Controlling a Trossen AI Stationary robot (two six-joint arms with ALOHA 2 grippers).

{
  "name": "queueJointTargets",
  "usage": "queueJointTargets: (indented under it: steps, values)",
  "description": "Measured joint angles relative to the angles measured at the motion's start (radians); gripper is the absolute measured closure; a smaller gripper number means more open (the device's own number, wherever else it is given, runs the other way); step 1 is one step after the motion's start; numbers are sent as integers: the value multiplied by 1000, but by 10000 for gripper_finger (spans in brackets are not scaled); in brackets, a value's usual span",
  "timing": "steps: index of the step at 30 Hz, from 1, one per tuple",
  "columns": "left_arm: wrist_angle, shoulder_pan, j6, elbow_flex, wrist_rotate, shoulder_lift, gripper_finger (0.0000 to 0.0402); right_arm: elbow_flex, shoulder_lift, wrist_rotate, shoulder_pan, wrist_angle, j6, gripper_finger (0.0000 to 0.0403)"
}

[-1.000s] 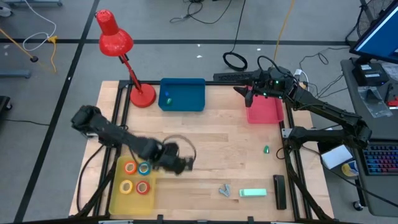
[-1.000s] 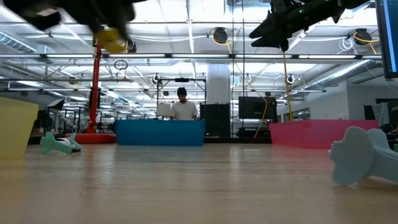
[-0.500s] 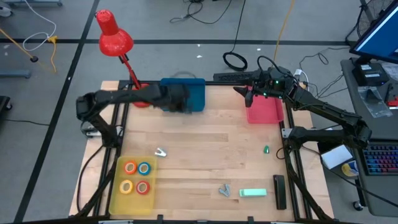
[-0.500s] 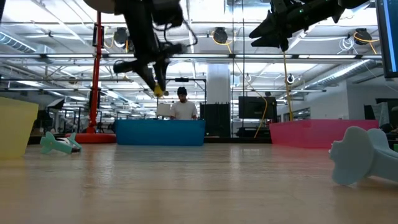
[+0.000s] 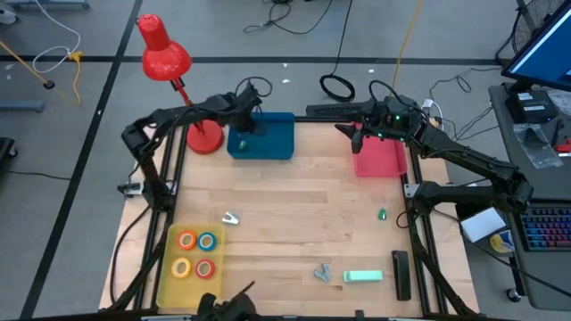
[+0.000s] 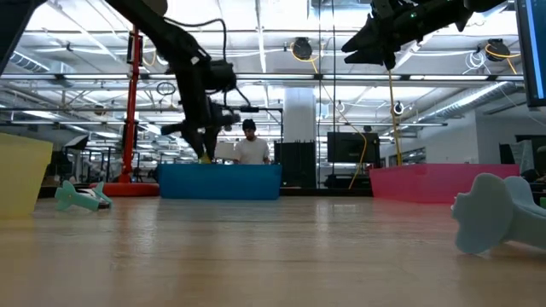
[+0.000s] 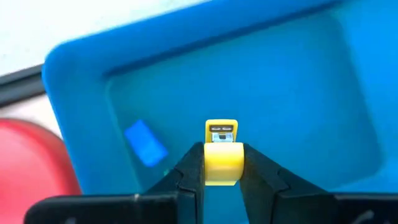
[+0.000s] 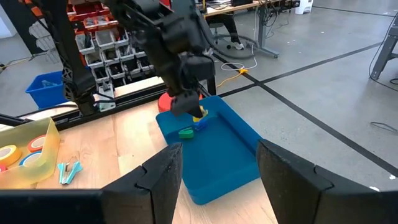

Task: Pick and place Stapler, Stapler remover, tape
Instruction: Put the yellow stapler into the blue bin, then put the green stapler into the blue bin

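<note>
Four tape rolls (image 5: 196,254), one each orange, blue, yellow, red, flat in yellow tray (image 5: 168,276) at table's near left. Left gripper (image 7: 222,163) over blue bin (image 5: 277,143), fingers nearly closed, pinching one small yellow piece (image 7: 221,152) standing lengthwise between tips. One blue bit (image 7: 145,142), one green bit (image 8: 186,132) inside bin. Right gripper (image 8: 217,168) half open, nothing held, above pink bin (image 5: 379,160).
</note>
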Motion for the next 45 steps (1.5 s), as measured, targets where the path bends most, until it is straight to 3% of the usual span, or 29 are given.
queueJointTargets:
  steps: [15, 26, 33, 45]
  values:
    - [-18, 11, -19, 0, 60, 110, 327, 0, 0, 2, 0, 0, 3, 206]
    - [-3, 9, -22, 0, 72, 109, 229, 0, 0, 1, 0, 1, 3, 206]
    - [-7, 9, -25, 0, 81, 108, 205, 0, 0, -5, 0, 1, 3, 206]
    - [-4, -53, -65, 0, 125, -82, 204, 0, -79, -10, 2, -108, -14, 206]
